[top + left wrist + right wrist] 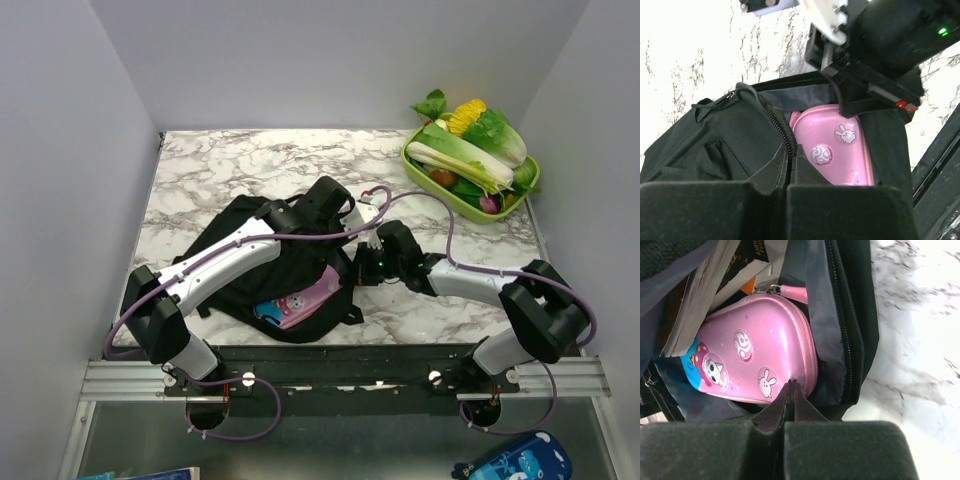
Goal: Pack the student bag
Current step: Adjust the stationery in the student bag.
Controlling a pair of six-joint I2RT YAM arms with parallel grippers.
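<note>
Where the student bag slumps on the marble counter toward 8 o'clock, its mouth gapes. A pink cartoon case lies inside with papers tucked at its 10 o'clock. The left tool and right tool are each pressed together, seemingly pinching the bag's rim fabric. At 2 o'clock a green tray holds vegetables.

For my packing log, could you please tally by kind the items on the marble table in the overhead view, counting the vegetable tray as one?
Backpack: 1, the black student bag
Pencil case: 1, the pink pencil case, lying in the bag's opening
Tray: 1, the green tray, at the far right corner
Total: 3
</note>
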